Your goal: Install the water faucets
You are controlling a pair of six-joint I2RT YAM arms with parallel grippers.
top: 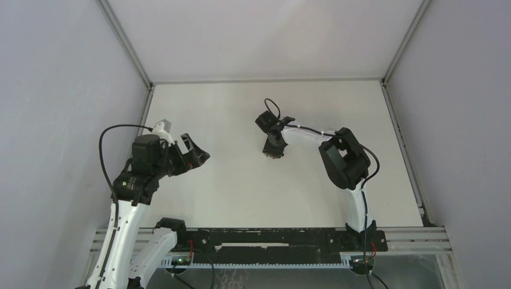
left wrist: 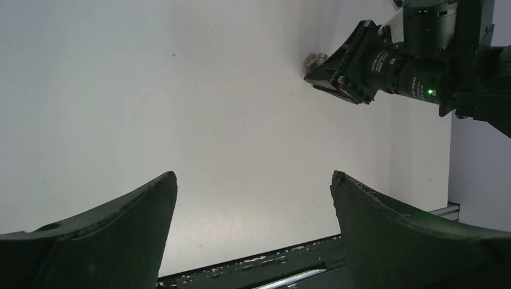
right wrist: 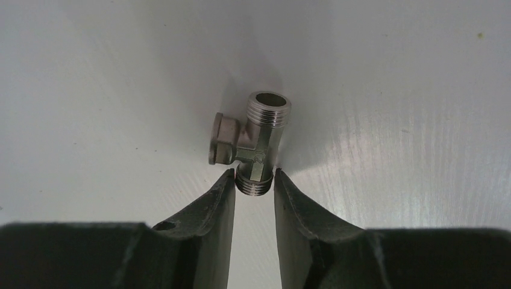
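**Fingertip-only hold on the fitting leaves room for a slip**

Dark fingers (right wrist: pixel 205 217) of the right end effector (right wrist: pixel 253 180) fill the bottom of the right wrist frame. They are drawn in to a narrow gap, and only their very tips pinch the lower threaded end of the grey metal fitting (right wrist: pixel 256 144). The rest of the T lies beyond the tips, toward the middle of the frame. Its open threaded mouth points up-frame and its hexagonal cap sticks out to the left. It seems to rest on the white bench (right wrist: pixel 90 90).

The contact is shallow and sits on a round, ridged thread. If the arm lifts or turns from here, the fitting could pivot between the pads, roll, or pop forward out of the pinch. The off-centre cap would add a twisting pull to the left.

In the top view the right end effector (top: pixel 274 147) points down near the middle of the bench. The left end effector (top: pixel 196 155) hangs well apart at centre-left. Its own camera shows the left end effector (left wrist: pixel 253 176) spread wide and holding nothing, with the fitting (left wrist: pixel 313 59) a small glint at upper right.

I can't make out the white tap piece in these views, so I cannot say where it is. A dropped or tilted part could spoil any alignment.
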